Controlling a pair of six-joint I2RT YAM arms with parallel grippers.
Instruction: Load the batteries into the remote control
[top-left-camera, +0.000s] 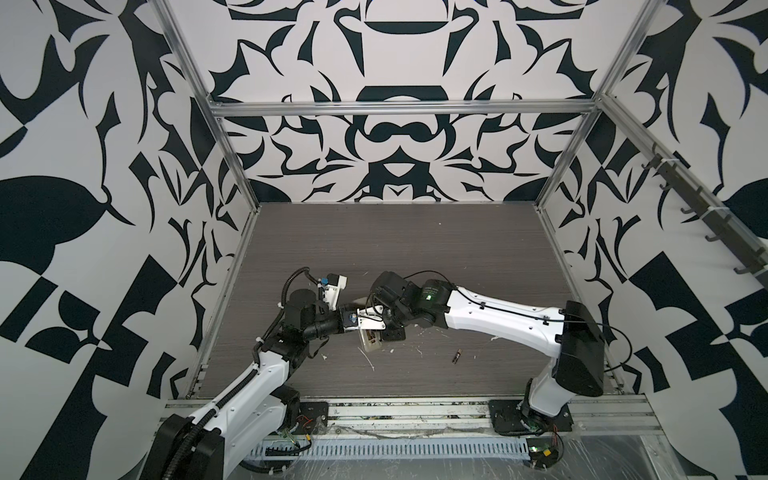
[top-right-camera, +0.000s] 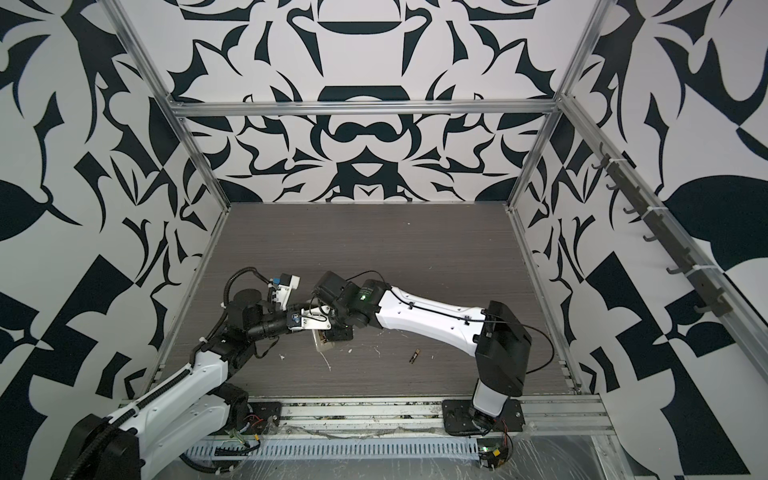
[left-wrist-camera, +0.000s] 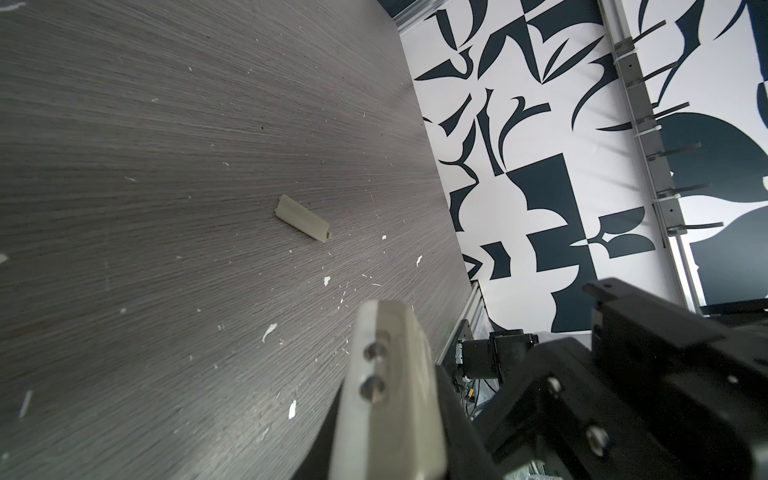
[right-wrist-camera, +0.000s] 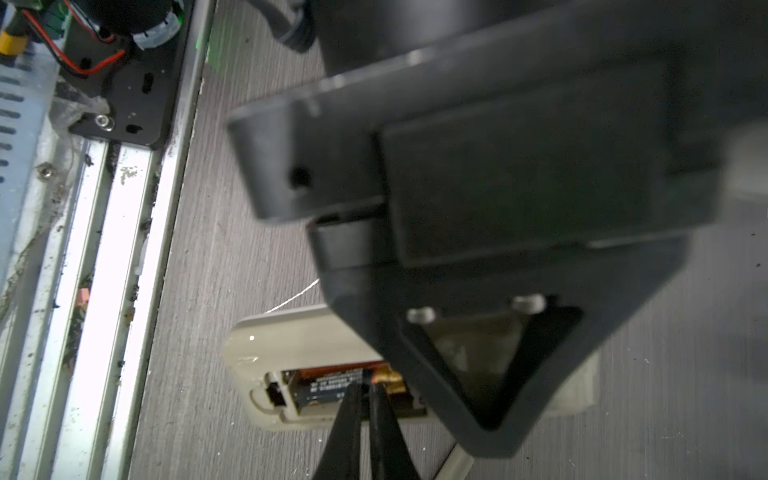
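Two top views sit high at the front and look down on the whole tabletop. Left wrist view skims low across it toward the side wall. Right wrist view hangs close over the remote control, which I also see in both top views.

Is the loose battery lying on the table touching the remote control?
Apart. In both top views the battery lies alone on the table, right of the remote control, with bare wood grain plainly visible between them.

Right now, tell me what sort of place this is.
Probably a robot test cell: silver aluminium frame rails, black-and-white patterned wall panels, and two white-and-black robot arms bolted beside a grey wood-grain tabletop.
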